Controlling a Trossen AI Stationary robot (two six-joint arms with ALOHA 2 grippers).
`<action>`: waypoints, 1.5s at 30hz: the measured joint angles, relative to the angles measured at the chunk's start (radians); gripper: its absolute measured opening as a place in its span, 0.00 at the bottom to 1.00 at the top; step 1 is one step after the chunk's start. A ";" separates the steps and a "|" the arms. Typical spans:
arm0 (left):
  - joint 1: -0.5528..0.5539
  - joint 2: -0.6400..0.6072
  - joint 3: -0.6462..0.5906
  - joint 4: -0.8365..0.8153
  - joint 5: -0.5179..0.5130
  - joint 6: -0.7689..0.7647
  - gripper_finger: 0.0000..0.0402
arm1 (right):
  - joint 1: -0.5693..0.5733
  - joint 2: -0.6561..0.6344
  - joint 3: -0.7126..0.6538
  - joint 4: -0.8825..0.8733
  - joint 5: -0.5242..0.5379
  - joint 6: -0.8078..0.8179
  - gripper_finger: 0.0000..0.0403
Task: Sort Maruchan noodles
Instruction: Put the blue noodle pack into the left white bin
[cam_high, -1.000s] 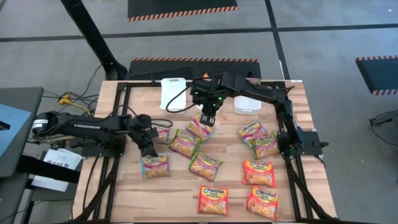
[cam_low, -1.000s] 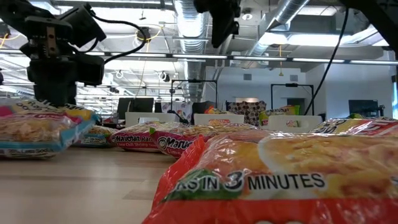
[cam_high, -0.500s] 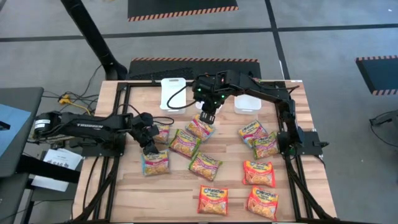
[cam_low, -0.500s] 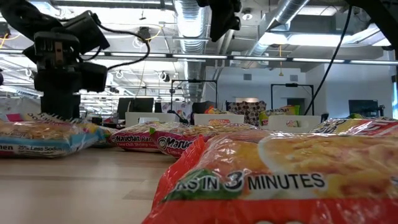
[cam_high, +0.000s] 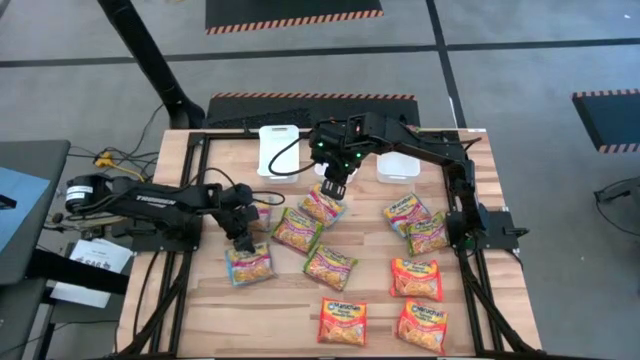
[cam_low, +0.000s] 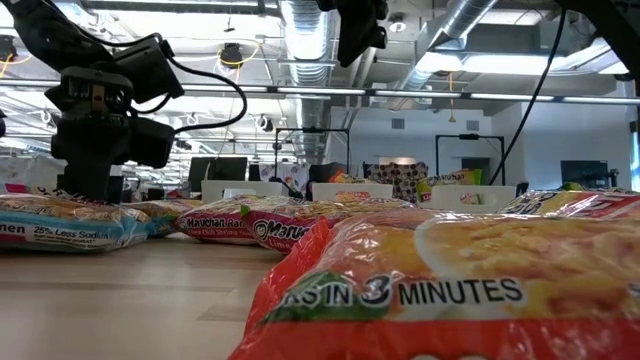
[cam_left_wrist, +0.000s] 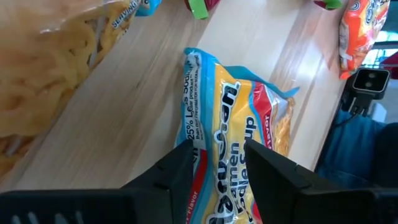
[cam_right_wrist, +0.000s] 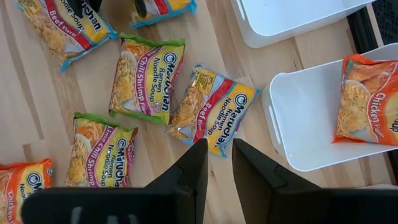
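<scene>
Lower left of the high view, we see the left hand (cam_high: 240, 243) parted just above the glossy yellow-blue ramen packet (cam_high: 249, 265), gripping nothing.

- High view: down at a slant, far, covers the whole tabletop (cam_high: 290, 300) and both arms.
- Low view: at tabletop height, level, an orange-red noodle packet (cam_low: 450, 290) right at the lens.
- Left wrist view: very close over a blue-yellow packet (cam_left_wrist: 233, 155), also seen from above.
- Right wrist view: higher up, looking down on several packets and the white trays (cam_right_wrist: 311, 124).
</scene>
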 joint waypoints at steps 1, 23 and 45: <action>-0.004 0.000 0.000 0.000 -0.006 -0.007 0.32 | 0.000 0.000 0.000 0.000 0.000 0.000 0.24; -0.096 0.001 -0.003 0.026 -0.067 -0.028 0.01 | -0.022 0.000 0.000 0.001 0.008 0.000 0.24; 0.075 0.011 0.161 -0.022 -0.042 0.190 0.00 | -0.059 -0.032 -0.001 -0.010 0.050 -0.053 0.24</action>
